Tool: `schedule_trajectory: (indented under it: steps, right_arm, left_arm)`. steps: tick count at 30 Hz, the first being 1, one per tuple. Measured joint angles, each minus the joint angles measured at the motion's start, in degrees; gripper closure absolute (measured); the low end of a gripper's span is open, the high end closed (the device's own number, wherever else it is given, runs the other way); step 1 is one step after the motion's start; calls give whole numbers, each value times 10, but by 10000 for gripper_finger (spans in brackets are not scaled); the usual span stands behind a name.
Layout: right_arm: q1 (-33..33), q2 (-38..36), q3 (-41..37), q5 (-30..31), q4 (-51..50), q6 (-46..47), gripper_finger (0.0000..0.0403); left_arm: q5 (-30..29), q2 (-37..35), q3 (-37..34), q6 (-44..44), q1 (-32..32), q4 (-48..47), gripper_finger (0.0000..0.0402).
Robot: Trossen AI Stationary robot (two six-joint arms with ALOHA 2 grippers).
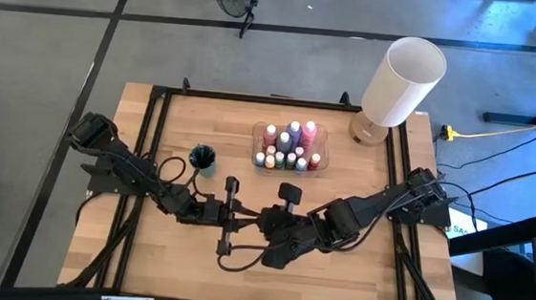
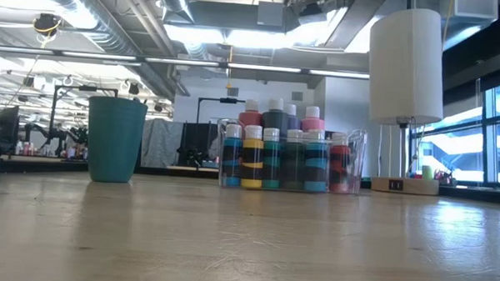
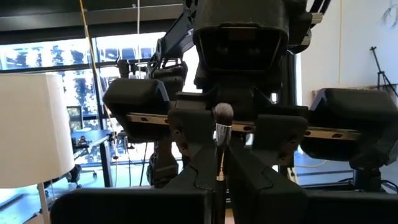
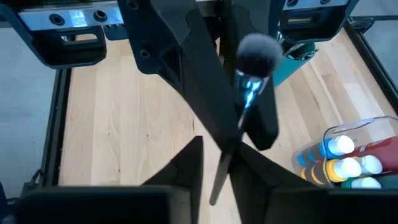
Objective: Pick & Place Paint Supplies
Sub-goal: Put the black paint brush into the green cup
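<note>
A brush [image 3: 222, 127] is pinched upright in the pressed-together left end effector [image 1: 227, 216] at mid-worktop [image 1: 342, 180], at about 7 o'clock from the bottle tray [image 1: 287, 148]. The right end effector [image 1: 264, 222] meets it head-on there, and its fingers are slightly spread. A snagged or dropped brush is risked if both grips overlap; the handle's lower end is hidden.

Both arms reach well above table centre, facing each other; left gripper [image 1: 234, 214] and right gripper [image 1: 260, 222] nearly tip to tip; left fingers clamped together; right wrist angled down.
</note>
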Motion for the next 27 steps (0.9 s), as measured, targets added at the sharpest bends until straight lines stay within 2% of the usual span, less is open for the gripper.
schedule_trajectory:
  steps: [8,15,19,24,27]
  right_arm:
    - [10,-3,0,0,-41,45,262]
    - [29,-9,0,-10,-128,107,241]
    - [63,-15,0,52,-201,187,241]
    - [127,-32,0,146,-316,329,240]
    - [167,-47,0,187,-321,370,240]
  left_arm:
    - [-35,-3,0,34,-27,-15,390]
    - [-126,-92,0,32,-68,-171,390]
    - [-136,-138,0,21,-101,-212,390]
    - [-287,-191,-11,80,-130,-270,390]
    - [-317,-243,-45,82,-124,-288,390]
